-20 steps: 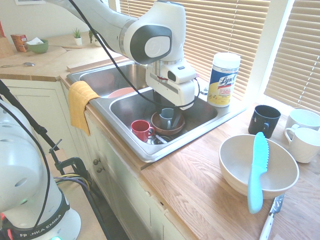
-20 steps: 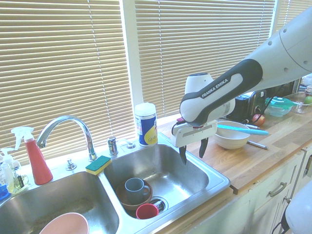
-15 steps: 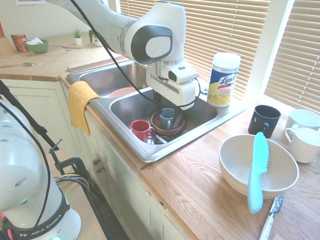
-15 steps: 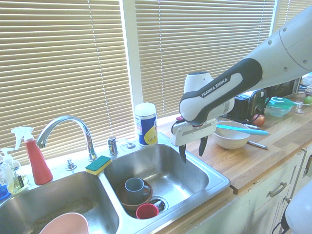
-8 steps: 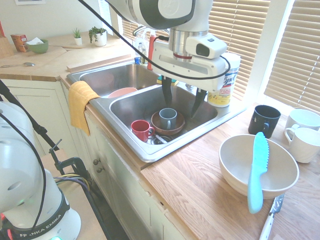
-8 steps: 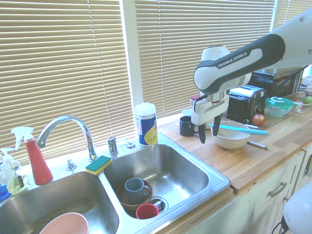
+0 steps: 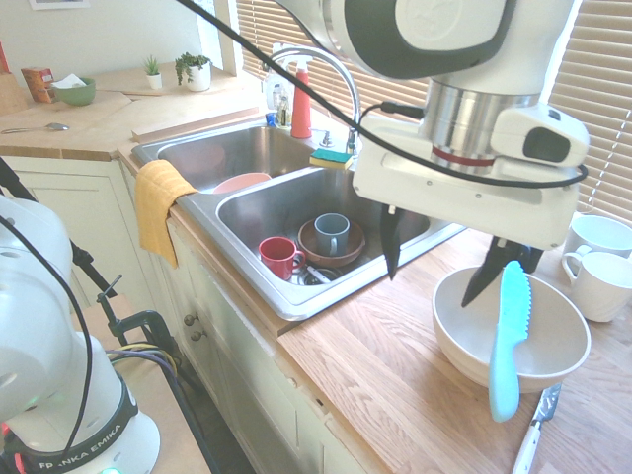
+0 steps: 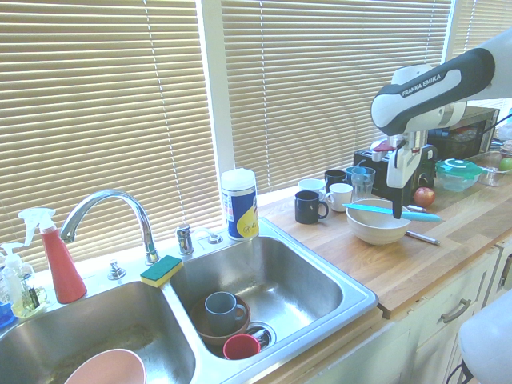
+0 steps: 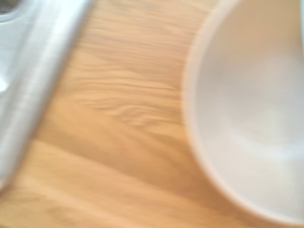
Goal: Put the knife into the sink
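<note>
You see a big white arm (image 7: 434,39) with dark grey patches and black cables. Above the white bowl (image 7: 464,336), its gripper (image 7: 441,262) has two thin black fingers (image 7: 391,242).

The knife (image 7: 509,338) is light turquoise in one colour, and the bowl (image 7: 464,331) under it is plain white. The worktop (image 7: 385,365) is light brown wood with a visible grain. The sink (image 7: 252,202) is shiny silver steel. Inside it are a red cup (image 7: 278,256), a brown bowl (image 7: 316,254) and a grey-blue mug (image 7: 331,232). A yellow cloth (image 7: 158,202) hangs in the left part of the frame. The sponge (image 8: 161,270) is yellow with a green top, and the spray bottle (image 8: 60,260) is red. The mug (image 8: 307,207) near the window is black. The tool (image 7: 439,269) has dark fingers (image 7: 390,242) under a white body.
</note>
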`<control>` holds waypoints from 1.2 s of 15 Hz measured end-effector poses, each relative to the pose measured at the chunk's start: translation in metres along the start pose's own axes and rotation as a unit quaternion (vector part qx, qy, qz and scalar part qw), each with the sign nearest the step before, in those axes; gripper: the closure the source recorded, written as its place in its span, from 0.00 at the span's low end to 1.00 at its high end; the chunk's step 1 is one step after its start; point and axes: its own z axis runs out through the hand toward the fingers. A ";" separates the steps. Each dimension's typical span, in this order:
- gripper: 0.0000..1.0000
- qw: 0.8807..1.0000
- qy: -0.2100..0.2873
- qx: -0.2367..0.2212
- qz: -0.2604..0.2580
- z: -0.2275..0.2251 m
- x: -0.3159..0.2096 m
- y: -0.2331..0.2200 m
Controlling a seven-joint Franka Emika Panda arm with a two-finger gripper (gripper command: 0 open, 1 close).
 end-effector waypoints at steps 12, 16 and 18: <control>1.00 0.998 0.000 -0.005 0.055 0.057 0.056 0.027; 1.00 0.998 0.003 -0.002 0.067 0.064 0.061 0.020; 1.00 0.998 0.003 -0.002 0.068 0.065 0.062 0.015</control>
